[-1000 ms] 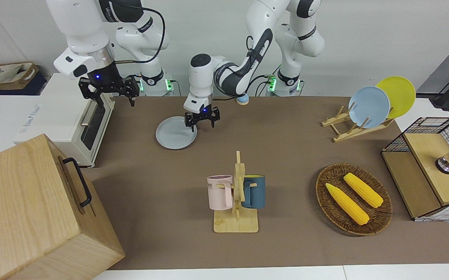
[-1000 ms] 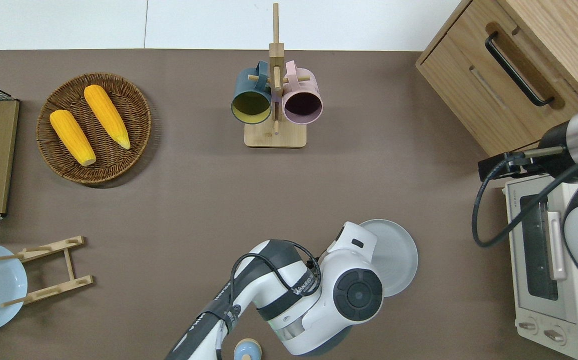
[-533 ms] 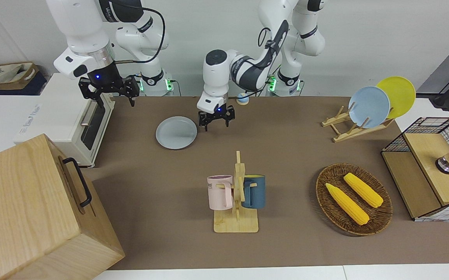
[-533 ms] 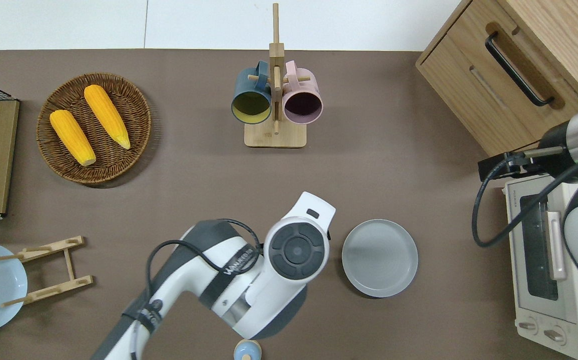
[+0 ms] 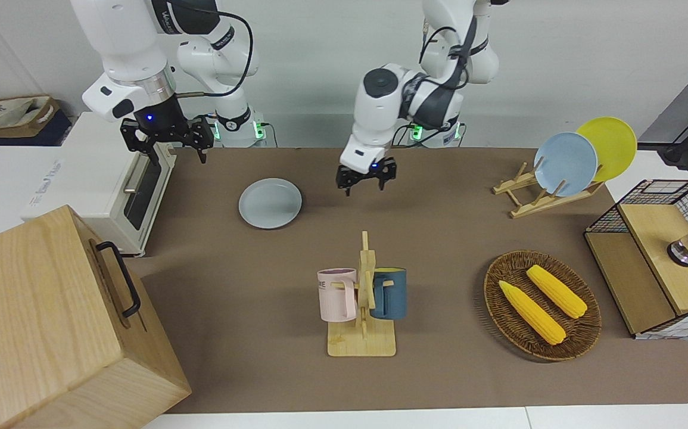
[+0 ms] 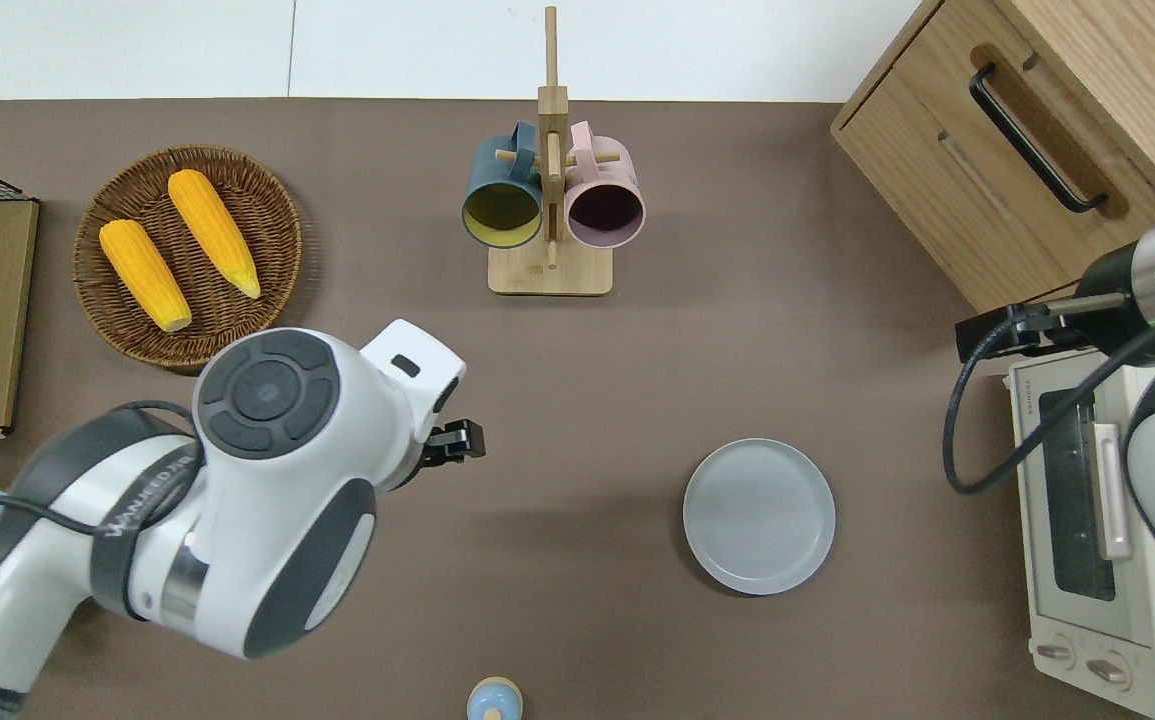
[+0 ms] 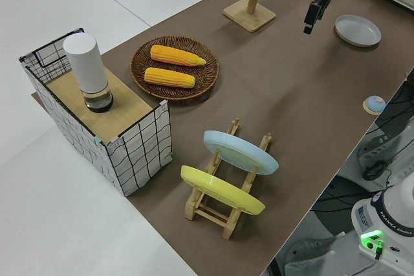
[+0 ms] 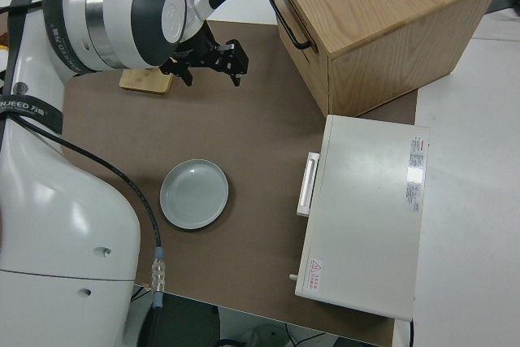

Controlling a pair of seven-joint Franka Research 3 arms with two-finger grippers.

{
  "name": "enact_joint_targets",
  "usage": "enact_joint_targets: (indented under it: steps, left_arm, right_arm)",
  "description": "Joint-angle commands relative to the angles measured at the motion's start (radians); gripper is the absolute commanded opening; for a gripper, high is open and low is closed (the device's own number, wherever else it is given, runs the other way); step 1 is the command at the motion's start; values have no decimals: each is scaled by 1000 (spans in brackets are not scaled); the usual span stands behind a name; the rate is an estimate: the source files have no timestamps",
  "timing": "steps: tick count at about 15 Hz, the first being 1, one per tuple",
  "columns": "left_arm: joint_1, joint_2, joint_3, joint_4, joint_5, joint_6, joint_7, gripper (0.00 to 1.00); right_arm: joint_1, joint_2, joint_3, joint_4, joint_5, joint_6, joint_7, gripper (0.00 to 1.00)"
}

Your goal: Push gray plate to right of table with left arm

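The left gripper (image 5: 366,180) is seen in the air over bare table (image 5: 439,238), fingers apart and pointing down, nothing held between them; in the overhead view only one black fingertip (image 6: 462,440) shows past the white wrist housing, over brown surface between the corn basket and the gray plate; the left arm (image 5: 406,98) is bent down from its base at the robots' edge of the table; the gray plate (image 5: 270,203) lies flat on the table, well apart from the left gripper, toward the right arm's end; the plate is near the white toaster oven (image 5: 105,185) but not touching it, a strip of brown visible between them in the right side view (image 8: 193,194); the plate is empty and untouched by either gripper; the right gripper (image 5: 167,136) is parked, fingers spread, nothing held; a wooden mug rack (image 5: 363,322) with a pink mug (image 5: 337,294) and a dark blue mug (image 5: 389,293) stands farther from the robots than the plate; a wicker basket (image 5: 543,305) with two corn cobs (image 5: 531,311) sits toward the left arm's end; a wooden dish rack (image 5: 543,193) holds a sky-blue plate (image 5: 565,164) and a yellow plate (image 5: 609,146) on edge; a wooden drawer cabinet (image 5: 52,322) stands at the right arm's end, farther from the robots than the oven.
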Motion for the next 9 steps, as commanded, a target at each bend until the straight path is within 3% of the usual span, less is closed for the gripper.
enact_joint_targets:
  steps: [1, 5, 9]
  left_arm:
    - [95, -53, -4, -29, -15, -35, 130, 991]
    - [219, -99, 14, -14, -10, -83, 344, 991]
    - [243, -123, 103, 11, -7, -135, 510, 991]
  right_arm:
    - [-1, -6, 0, 1, 7, -10, 3, 983]
    - [-1, -6, 0, 1, 7, -10, 3, 983]
    - [-1, -6, 0, 3, 7, -10, 3, 983]
